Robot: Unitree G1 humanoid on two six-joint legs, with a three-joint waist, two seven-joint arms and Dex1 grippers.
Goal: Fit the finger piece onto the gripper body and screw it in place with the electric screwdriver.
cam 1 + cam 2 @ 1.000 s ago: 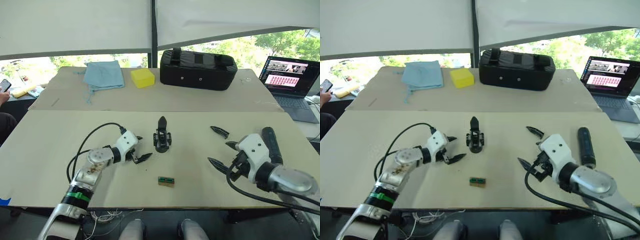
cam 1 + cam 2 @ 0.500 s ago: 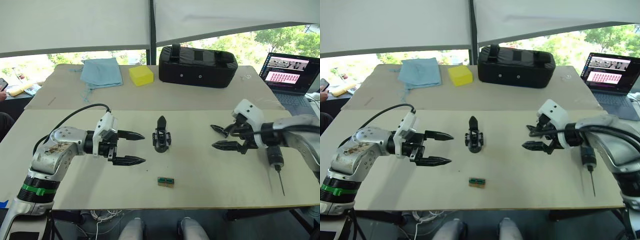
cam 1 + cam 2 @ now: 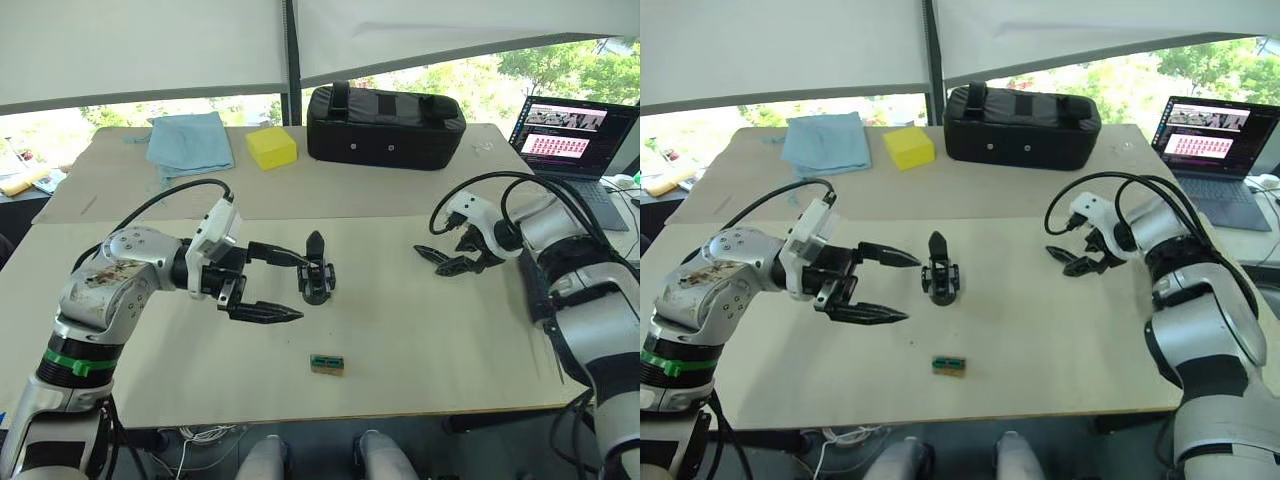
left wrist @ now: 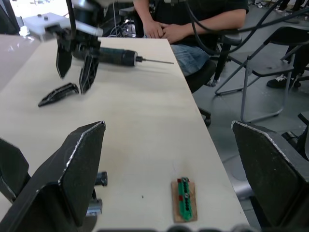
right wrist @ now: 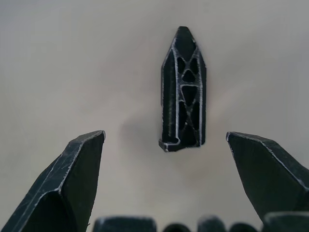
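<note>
No writing can be read on anything here; the laptop (image 3: 568, 130) at the far right corner shows only rows too small to make out. The surface (image 3: 420, 330) is pale, matte board. The gripper body (image 3: 317, 272) stands near its middle, a chunky black mechanism with one pointed finger up. The left gripper (image 3: 268, 285) hovers beside it, fingers spread wide and empty. The finger piece (image 5: 183, 110) lies flat toward the right edge (its face is a lattice of ribs, tapering to a point), between the right gripper (image 3: 440, 259)'s wide-open, empty fingers. The electric screwdriver (image 4: 113, 56), a dark cylinder with thin metal bit, lies beyond. A small green part on a tan block (image 3: 326, 363) sits near the front edge.
</note>
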